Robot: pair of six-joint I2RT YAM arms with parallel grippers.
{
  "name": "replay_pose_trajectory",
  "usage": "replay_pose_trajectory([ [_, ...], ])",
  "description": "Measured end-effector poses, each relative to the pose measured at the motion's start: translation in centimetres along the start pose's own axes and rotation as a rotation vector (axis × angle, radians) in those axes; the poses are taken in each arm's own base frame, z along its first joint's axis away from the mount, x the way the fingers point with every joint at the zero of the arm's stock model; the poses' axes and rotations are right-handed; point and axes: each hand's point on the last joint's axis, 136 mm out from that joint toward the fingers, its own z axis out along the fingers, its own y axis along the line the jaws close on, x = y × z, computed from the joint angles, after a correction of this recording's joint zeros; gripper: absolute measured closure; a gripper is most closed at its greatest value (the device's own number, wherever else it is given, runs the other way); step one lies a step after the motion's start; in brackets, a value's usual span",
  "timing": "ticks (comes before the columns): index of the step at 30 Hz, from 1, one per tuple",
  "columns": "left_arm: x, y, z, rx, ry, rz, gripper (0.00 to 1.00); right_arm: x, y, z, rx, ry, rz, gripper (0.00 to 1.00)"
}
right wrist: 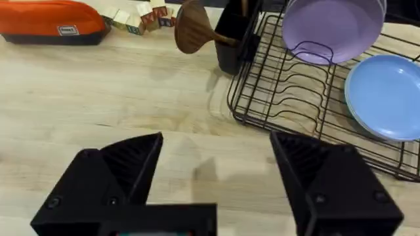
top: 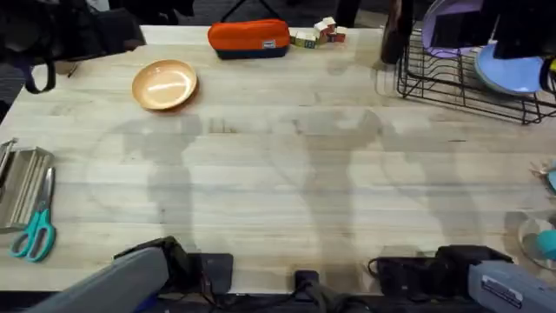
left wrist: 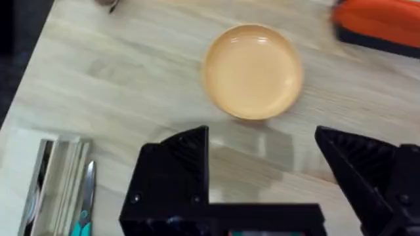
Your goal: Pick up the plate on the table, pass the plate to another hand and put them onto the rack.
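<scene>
The orange plate [top: 164, 85] lies flat on the pale wood table [top: 287, 174] at the far left. In the left wrist view the plate [left wrist: 253, 71] sits just beyond my left gripper [left wrist: 259, 137], whose black fingers are open with only bare table between them. The black wire rack [top: 460, 83] stands at the far right corner. In the right wrist view the rack [right wrist: 289, 98] lies ahead of my right gripper [right wrist: 216, 141], which is open and holds nothing.
A purple plate [right wrist: 331, 26] and a light blue plate [right wrist: 387, 95] stand in the rack. A black holder [right wrist: 233, 39] with a wooden spoon [right wrist: 193, 29] stands beside it. An orange pouch [top: 249, 39] and small blocks [top: 317, 33] line the far edge. Scissors [top: 35, 233] and a metal tray [top: 22, 187] lie at the left.
</scene>
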Motion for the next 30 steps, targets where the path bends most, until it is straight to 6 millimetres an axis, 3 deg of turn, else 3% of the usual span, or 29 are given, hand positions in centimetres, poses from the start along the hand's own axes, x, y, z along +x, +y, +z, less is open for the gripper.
replay_pose_trajectory([
  [7, 0.0, 3.3, 3.8, -0.02, 0.04, -0.078, 0.008, 0.0, 0.0, 0.0, 0.0, 0.0, 0.0, 0.007],
  [15, 1.2, 4.1, 8.2, 0.034, 0.129, -0.107, 0.008, 0.0, 0.0, 0.0, 0.0, 0.0, 0.0, 0.006],
  [30, 0.2, 6.1, 15.8, 0.036, 0.189, -0.135, 0.008, 0.0, 0.0, 0.0, 0.0, 0.0, 0.0, 0.006],
])
